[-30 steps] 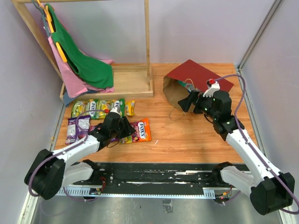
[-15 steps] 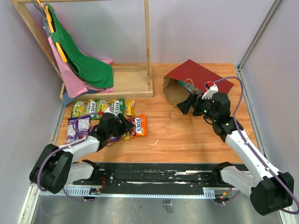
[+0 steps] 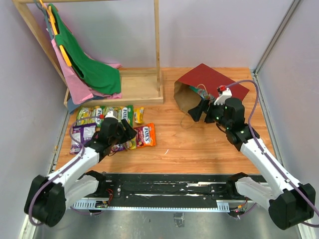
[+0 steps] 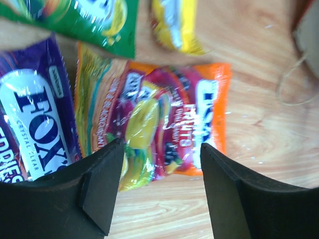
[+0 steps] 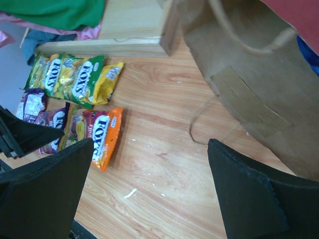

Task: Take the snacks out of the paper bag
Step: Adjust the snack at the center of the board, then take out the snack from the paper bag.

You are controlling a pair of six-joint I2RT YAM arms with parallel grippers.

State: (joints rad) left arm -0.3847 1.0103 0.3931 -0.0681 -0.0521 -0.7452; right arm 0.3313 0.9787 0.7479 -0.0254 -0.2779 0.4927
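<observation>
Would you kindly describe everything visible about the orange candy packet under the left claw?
The orange packet is glossy, crinkled film printed with fruit and white lettering. It lies flat on the wooden table, one end against a purple packet. The left claw hangs open above it, empty.

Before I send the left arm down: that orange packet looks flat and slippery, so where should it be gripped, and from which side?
Probably by its free orange edge, the one facing the paper bag, with the open left gripper coming down from above. The orange packet lies flat and glossy; other packets crowd its opposite side, while only bare wood borders that edge.
</observation>
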